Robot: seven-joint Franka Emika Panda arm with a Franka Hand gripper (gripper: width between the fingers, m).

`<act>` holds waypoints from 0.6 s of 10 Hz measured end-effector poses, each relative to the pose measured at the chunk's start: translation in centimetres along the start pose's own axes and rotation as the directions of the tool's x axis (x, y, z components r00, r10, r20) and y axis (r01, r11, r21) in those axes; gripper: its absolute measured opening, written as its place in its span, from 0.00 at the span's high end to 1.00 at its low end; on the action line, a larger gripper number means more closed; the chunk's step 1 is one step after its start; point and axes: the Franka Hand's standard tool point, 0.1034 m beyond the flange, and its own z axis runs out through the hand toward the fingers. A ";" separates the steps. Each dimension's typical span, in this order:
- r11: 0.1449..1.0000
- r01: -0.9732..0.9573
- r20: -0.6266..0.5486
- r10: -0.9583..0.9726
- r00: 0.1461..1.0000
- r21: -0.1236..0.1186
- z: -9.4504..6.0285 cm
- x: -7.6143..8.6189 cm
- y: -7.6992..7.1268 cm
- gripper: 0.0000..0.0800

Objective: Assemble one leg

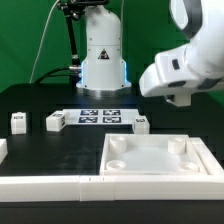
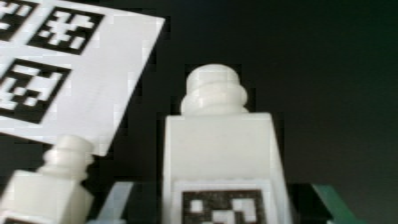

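Note:
In the wrist view a white leg (image 2: pixel 221 140) with a round peg and a coded tag lies between my fingertips (image 2: pixel 128 203) and looks nearer to the camera than the table. My gripper (image 2: pixel 224 205) is shut on this leg and holds it off the table. A second leg (image 2: pixel 54 182) lies on the black table beside the marker board (image 2: pixel 71 60). In the exterior view the white arm (image 1: pixel 180 68) hangs at the upper right, and the gripper and the held leg are visible there. Loose legs (image 1: pixel 18 122) (image 1: pixel 55 121) (image 1: pixel 142 124) lie on the table.
The large white square panel (image 1: pixel 155 156) with round corner sockets lies at the exterior view's front right. A white bar (image 1: pixel 50 184) runs along the front edge. The marker board (image 1: pixel 100 117) lies mid-table before the robot base (image 1: pixel 102 55).

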 end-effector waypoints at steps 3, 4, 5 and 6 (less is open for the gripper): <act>1.000 -0.001 -0.117 0.002 0.993 0.004 -0.2 1.1 -0.1 0.64; 1.000 -0.004 -0.219 0.004 0.976 0.004 -0.3 1.1 0.0 0.64; 1.000 -0.005 -0.317 0.006 0.948 0.003 -0.2 1.0 0.1 0.64; 1.000 -0.002 -0.371 0.003 0.929 0.002 -0.3 1.1 0.2 0.64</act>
